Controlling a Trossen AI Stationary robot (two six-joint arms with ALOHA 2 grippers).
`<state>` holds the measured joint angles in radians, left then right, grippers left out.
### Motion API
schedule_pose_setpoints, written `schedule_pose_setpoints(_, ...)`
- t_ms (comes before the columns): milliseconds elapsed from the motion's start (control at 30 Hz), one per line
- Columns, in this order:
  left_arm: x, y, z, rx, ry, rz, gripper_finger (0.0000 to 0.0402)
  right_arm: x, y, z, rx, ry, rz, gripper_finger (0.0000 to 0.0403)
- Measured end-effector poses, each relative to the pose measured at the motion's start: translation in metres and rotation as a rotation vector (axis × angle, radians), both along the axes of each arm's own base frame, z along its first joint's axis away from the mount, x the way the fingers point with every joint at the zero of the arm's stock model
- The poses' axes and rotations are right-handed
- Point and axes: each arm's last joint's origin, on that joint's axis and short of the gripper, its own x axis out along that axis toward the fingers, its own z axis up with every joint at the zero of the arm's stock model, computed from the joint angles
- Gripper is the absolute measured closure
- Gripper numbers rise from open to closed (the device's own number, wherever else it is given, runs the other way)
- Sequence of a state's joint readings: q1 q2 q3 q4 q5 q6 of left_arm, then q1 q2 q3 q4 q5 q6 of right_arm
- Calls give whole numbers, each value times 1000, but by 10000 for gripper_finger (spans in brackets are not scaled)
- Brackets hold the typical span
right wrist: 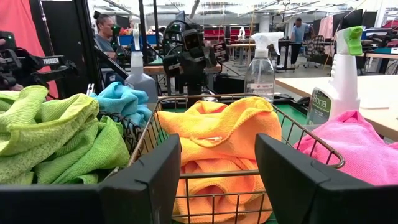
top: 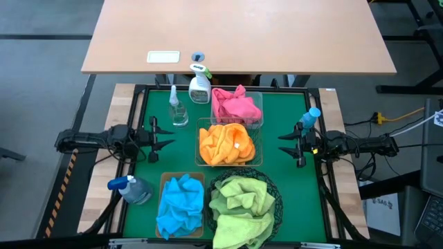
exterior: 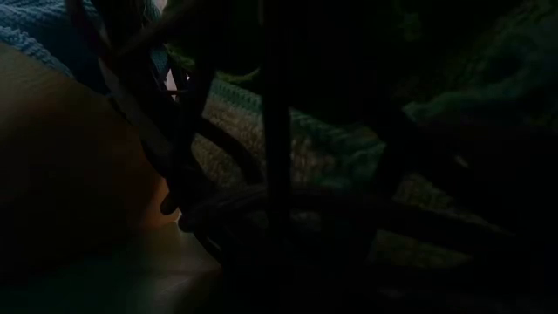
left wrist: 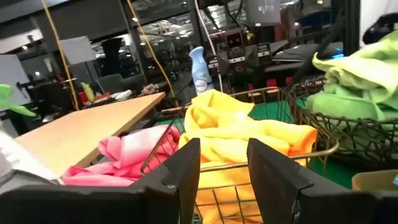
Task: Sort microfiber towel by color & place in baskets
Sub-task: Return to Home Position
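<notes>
Four baskets sit down the middle of the green mat, each with towels of one colour. Pink towels [top: 236,104] fill the far clear bin, and orange towels [top: 223,143] fill the wire basket [top: 257,159] nearer to me. Blue towels [top: 180,205] lie in the tan bin. Green towels [top: 242,204] heap in the round black mesh basket [top: 277,200]. My left gripper [top: 163,137] is open at the mat's left side, pointing at the orange basket. My right gripper [top: 287,144] is open at the right side, facing the same basket. Neither holds anything.
Spray bottles stand around the baskets: a white one [top: 199,84] and a clear one [top: 178,109] at the far left, a blue-capped one [top: 309,119] by my right arm, another [top: 130,188] near left. A tan table [top: 235,34] lies beyond. The low view is dark, blocked by baskets.
</notes>
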<state>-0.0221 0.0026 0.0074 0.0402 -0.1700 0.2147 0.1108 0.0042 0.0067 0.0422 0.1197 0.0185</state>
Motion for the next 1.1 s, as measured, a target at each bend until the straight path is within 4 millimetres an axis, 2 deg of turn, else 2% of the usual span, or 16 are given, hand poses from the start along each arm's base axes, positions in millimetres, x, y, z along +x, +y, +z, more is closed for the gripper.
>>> schedule_pose_setpoints(1100,1,1,-2,32,25,-6,274,0,0,0,0,-1,0,198)
